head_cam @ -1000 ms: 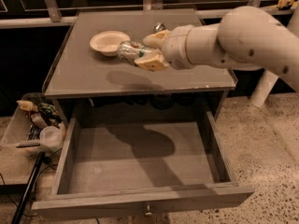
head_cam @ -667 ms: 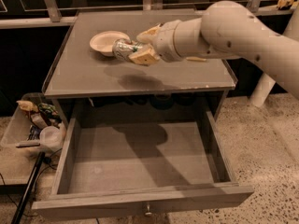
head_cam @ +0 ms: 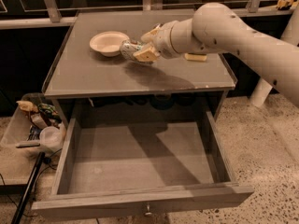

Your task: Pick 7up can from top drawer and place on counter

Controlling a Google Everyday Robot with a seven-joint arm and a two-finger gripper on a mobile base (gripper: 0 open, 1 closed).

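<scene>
Grips the 7up can (head_cam: 130, 49) in the end effector (head_cam: 140, 54), fingers closed around it, can turned on its side. Hovers over the middle of the tabletop (head_cam: 93, 78), nearer the front edge, just right of a white bowl (head_cam: 109, 42). Below the front edge, top drawer (head_cam: 140, 204) pulled out.

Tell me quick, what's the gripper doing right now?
The gripper is closed on the can, holding it over the counter beside the bowl.
</scene>
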